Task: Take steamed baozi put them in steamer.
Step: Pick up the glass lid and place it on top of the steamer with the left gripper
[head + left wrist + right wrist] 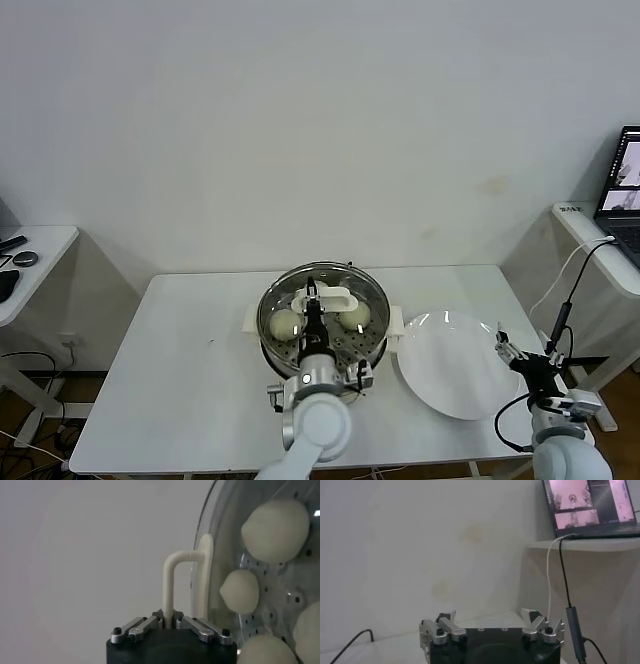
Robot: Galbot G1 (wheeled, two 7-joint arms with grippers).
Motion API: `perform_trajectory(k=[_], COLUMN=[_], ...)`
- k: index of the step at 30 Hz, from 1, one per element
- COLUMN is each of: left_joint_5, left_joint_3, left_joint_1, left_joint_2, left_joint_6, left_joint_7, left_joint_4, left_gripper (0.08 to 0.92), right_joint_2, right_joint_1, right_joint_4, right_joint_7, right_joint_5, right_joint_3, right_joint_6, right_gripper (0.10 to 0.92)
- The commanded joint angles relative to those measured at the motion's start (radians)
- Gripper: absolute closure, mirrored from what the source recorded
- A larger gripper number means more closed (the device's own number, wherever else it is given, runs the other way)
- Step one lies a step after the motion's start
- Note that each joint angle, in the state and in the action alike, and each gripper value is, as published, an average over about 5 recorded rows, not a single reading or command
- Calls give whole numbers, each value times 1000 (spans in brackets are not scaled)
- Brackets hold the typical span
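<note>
The white handle (pixel 172 587) of the round glass lid (pixel 322 298) is pinched by the left gripper (pixel 169 621) fingers, above the shiny round steel steamer (pixel 372 345) holding cream-white round baozi (pixel 285 323). The right gripper (pixel 508 349), fingers spread and empty, is held beside the flat white round plate (pixel 450 365) near the white table (pixel 190 370) edge.

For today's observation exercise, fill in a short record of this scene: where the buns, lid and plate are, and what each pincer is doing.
buns: baozi lie inside the steamer, seen through the glass
lid: glass lid on the steamer, held by its white handle
left pincer: left pincer shut on the lid handle, above the steamer
right pincer: right pincer open, idle by the plate's edge
plate: white plate bare, beside the steamer
</note>
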Motion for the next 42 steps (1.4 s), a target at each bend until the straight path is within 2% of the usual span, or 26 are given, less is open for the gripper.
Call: perform_trajectory(k=[1,21,42], left_joint_5=[20,-42,-66], left_joint_3=[12,-3,-12], left_joint_1=[6,-27,-42], left_joint_2=[1,5,12], left_joint_6=[1,0,0], left_joint_7=[21,8,16], left_joint_4=[0,30,-7], left_gripper=[827,827,827], right_joint_2=[1,-2,-1], right_joint_1=[3,-5,-17], right_joint_4=[-2,3,11], right_joint_7=[0,0,0], right_joint_5=[1,-1,-5], right_joint_3=[-2,-1,-3], right_joint_6=[0,3,6], right_gripper=[203,203,203])
